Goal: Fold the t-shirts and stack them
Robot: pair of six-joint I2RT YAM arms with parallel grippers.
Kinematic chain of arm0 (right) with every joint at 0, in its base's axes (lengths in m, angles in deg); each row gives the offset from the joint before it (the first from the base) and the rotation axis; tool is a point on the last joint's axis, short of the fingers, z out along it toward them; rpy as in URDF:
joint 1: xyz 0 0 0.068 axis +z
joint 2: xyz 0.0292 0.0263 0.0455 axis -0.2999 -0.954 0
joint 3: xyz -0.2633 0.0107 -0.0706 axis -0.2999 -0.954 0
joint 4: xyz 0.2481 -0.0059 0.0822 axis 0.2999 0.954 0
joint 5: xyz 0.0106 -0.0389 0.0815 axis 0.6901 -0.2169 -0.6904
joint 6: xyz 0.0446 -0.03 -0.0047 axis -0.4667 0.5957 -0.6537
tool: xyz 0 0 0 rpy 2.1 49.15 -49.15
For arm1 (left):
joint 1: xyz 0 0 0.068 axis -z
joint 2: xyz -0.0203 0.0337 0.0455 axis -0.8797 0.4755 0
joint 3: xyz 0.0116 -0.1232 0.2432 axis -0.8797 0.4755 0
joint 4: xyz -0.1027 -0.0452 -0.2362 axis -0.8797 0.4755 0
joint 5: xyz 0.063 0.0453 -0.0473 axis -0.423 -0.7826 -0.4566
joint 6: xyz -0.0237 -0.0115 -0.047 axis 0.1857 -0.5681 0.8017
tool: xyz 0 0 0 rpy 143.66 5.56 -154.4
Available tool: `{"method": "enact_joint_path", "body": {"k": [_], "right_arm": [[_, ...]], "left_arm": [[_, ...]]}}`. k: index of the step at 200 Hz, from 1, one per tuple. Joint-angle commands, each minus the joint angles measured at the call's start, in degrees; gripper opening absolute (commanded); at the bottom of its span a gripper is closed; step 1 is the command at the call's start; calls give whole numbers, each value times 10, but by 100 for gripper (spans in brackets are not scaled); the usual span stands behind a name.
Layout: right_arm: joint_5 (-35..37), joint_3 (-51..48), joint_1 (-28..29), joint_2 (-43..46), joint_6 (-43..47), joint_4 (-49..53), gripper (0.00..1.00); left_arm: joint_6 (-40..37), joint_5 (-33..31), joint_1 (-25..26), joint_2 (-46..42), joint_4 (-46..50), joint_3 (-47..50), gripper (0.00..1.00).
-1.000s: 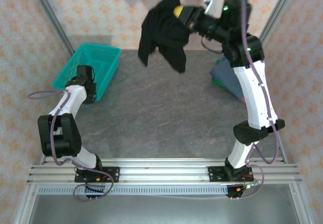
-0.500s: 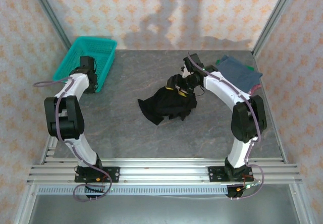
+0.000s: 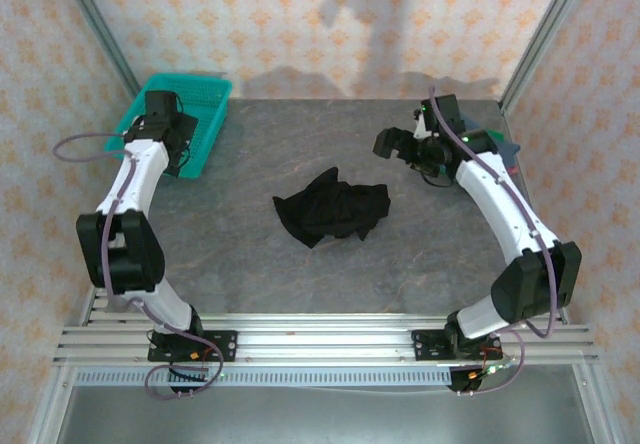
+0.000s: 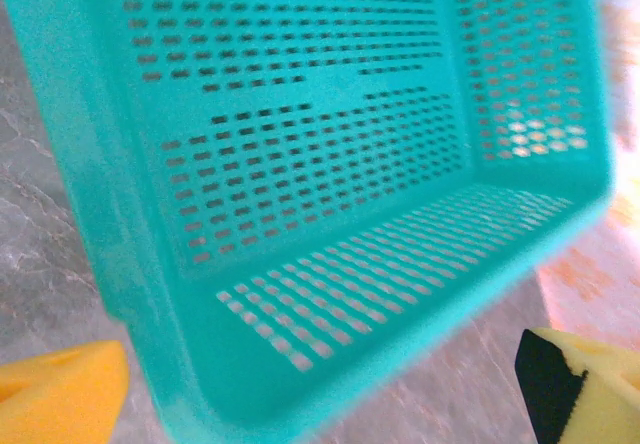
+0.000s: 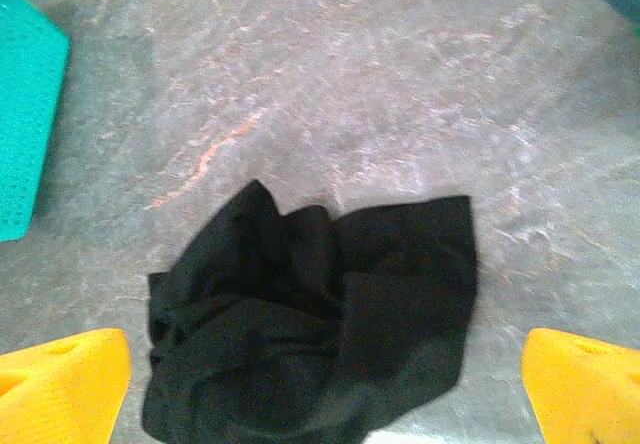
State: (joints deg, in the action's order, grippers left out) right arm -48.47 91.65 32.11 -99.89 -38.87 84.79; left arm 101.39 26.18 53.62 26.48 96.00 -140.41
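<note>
Grey table [image 3: 300,134], black t-shirt [image 3: 332,209] seemingly left-to-right

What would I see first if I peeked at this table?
Your eye lands on the black t-shirt, a crumpled heap in the middle of the grey table. Next comes the bright teal basket at the far left corner. Two white robot arms curve in from the near edge, and the right gripper hangs open just beyond the shirt.
</note>
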Motion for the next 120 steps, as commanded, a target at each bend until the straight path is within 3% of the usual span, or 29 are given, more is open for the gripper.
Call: {"method": "enact_joint_path", "body": {"k": [1, 20, 48, 85, 120], "right_arm": [[-31, -48, 2, 23, 30, 0, 98], [-131, -86, 6, 45, 29, -50, 92], [-172, -96, 47, 48, 73, -41, 89], [-115, -91, 176, 36, 148, -24, 88], [-42, -95, 257, 11, 190, -56, 86]], "left_arm": [[-71, -29, 39, -69, 66, -12, 100], [-84, -27, 60, -112, 79, 29, 100], [-83, -9, 79, -177, 72, 111, 100], [-73, 54, 180, -237, 56, 227, 98], [6, 101, 272, -232, -58, 361, 89]]}}
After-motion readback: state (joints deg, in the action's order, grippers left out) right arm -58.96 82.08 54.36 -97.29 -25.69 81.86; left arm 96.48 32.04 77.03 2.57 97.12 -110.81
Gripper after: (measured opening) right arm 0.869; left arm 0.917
